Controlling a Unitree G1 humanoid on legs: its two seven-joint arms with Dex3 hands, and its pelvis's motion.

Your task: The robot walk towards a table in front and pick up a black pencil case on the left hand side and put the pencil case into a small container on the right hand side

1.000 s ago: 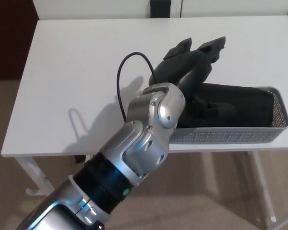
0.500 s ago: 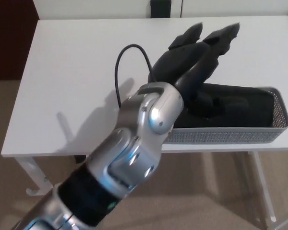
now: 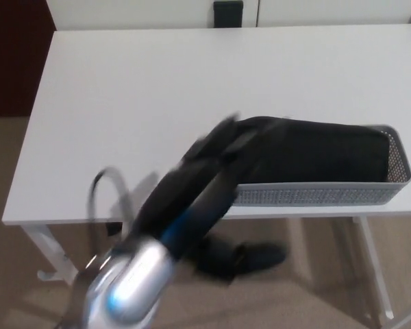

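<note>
The black pencil case [image 3: 322, 152] lies flat inside the grey mesh container [image 3: 315, 195] at the table's front right. My left hand [image 3: 204, 173] is a dark motion-blurred streak over the table's front edge, just left of the container and overlapping its left end. Nothing can be seen held in it, and the blur hides its state. Its silver forearm [image 3: 127, 288] drops toward the lower left. My right hand does not show.
The white table [image 3: 157, 89] spans the view, with its front edge near the container. A small black object [image 3: 227, 9] stands beyond the far edge. White table legs [image 3: 377, 274] and beige floor lie below.
My left hand has pulled back fast from above the container, down and to the left, and is now blurred. The pencil case stays in the container, now mostly visible.
</note>
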